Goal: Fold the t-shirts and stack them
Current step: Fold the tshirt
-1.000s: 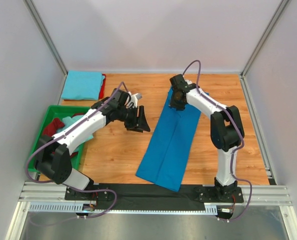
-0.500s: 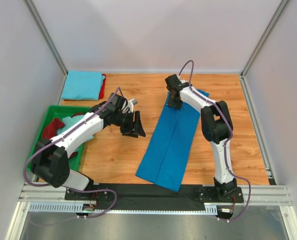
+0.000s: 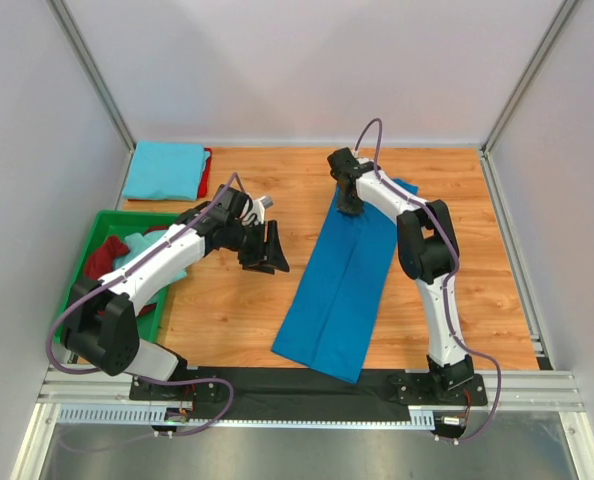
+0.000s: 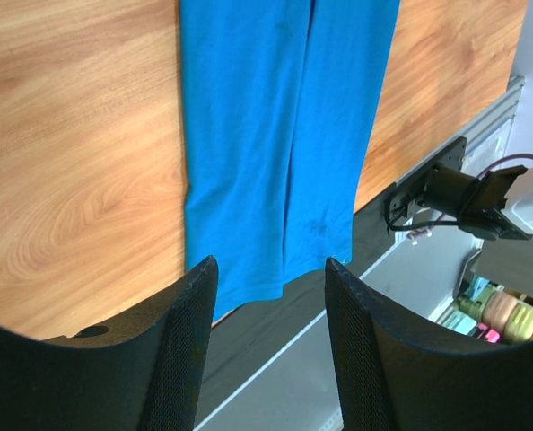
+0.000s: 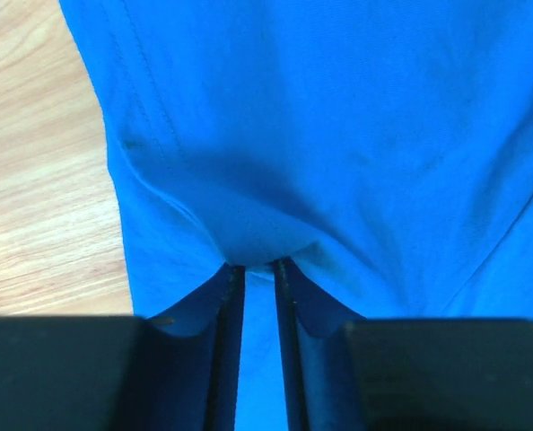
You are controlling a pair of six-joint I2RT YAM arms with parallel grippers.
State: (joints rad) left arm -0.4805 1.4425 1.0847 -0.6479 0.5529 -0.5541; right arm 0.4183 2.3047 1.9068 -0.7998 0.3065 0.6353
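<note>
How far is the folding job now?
Done: sky blue shirt folded on a red shirt, far corner. In hand: right pincer pinches the royal blue shirt, folded to a long strip; left pincer open. Left: crumpled shirts in the green tray.

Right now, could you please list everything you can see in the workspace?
royal blue shirt: one, folded lengthwise, mid-table
sky blue shirt: one, folded, far left corner
red shirt: one, under the sky blue shirt
green tray: one, left side
maroon shirt: one, crumpled in tray
pale aqua shirt: one, crumpled in tray
table: one, wood
left gripper: open, above the table left of the royal blue shirt
right gripper: shut on the royal blue shirt's far end
</note>
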